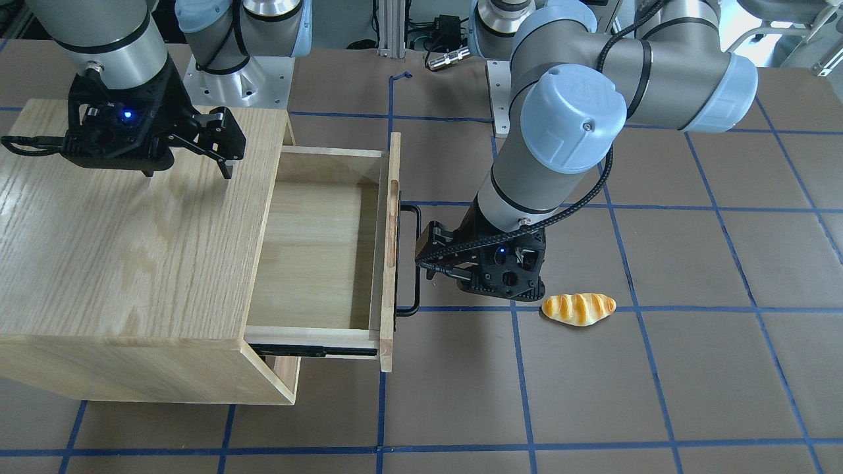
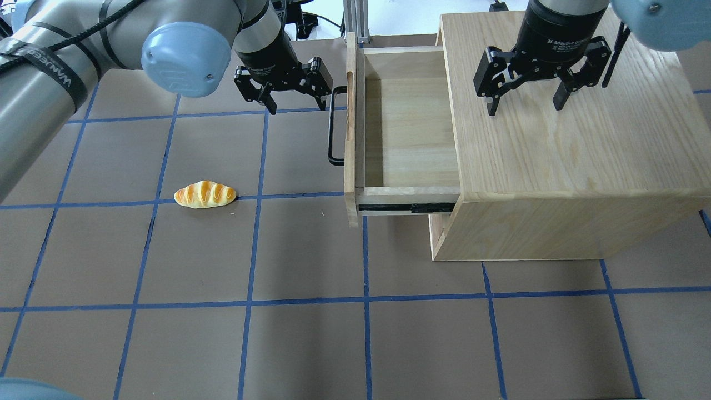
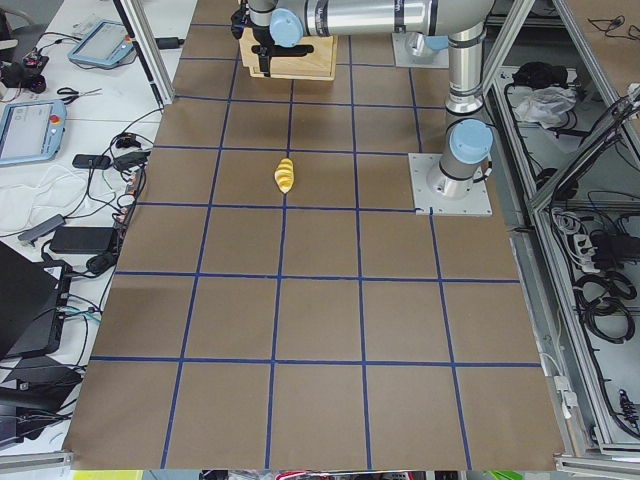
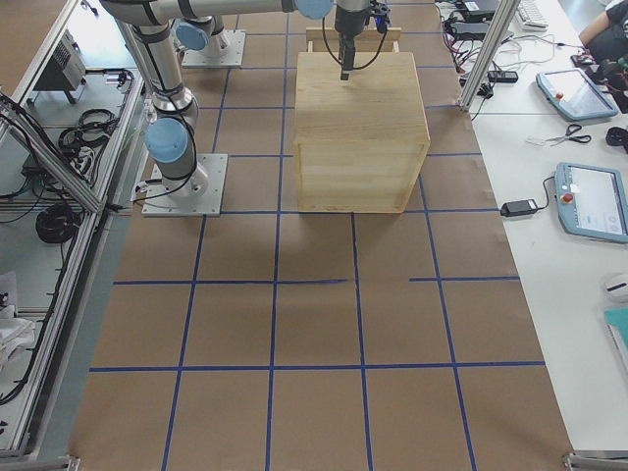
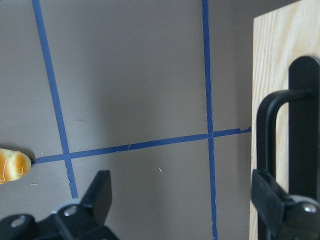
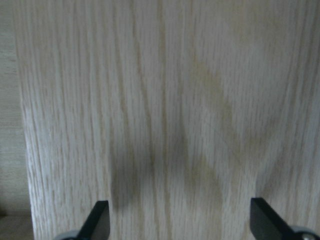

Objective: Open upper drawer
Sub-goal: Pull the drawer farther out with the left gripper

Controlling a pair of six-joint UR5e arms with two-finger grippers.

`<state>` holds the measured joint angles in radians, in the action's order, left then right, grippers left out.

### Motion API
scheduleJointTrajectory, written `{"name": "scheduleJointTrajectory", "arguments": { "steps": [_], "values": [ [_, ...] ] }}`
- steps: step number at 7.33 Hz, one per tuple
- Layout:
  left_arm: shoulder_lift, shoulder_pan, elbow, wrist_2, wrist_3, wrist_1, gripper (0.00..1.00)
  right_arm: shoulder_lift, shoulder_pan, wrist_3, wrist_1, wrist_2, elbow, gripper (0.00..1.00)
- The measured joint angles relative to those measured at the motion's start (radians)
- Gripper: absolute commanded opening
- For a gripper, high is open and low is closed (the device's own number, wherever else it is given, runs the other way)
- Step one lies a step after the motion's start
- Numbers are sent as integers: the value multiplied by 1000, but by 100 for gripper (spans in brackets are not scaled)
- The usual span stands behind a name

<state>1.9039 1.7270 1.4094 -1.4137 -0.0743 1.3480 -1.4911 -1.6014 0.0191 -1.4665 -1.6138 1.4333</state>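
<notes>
Overhead exterior view gives me the clearest read. The upper drawer [image 2: 408,133] lies between my two pincers, pulled well out of the cabinet [image 2: 583,144] and empty inside. Its front panel and black handle [image 2: 331,128] sit just beside the left pincer [image 2: 296,103]. That pincer is released, jaws spread, with nothing between them. In the left wrist view the top bend of the handle sits right by one finger [image 5: 280,200], and I cannot tell whether they touch.

The right pincer [image 2: 525,105] hovers over the cabinet top, also spread and holding nothing. A bread roll [image 2: 205,194] rests on the counter [image 2: 305,255], well apart from the left pincer on the side away from the drawer.

I judge the opening largely done.

The drawer looks stiff and, being empty, light. It runs on black side rails, so it should slide easily if pulled straight. The handle is a rigid, smooth metal bar. I would grip it at mid-length, because a pull at one end could skew the drawer on its rails.
</notes>
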Motion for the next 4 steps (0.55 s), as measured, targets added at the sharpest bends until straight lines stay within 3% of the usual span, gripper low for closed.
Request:
{"name": "scheduleJointTrajectory", "arguments": {
  "steps": [4],
  "values": [
    [-2,15,7,39,-31,0,100,0,0,0,0,0,0,100]
  ]
}}
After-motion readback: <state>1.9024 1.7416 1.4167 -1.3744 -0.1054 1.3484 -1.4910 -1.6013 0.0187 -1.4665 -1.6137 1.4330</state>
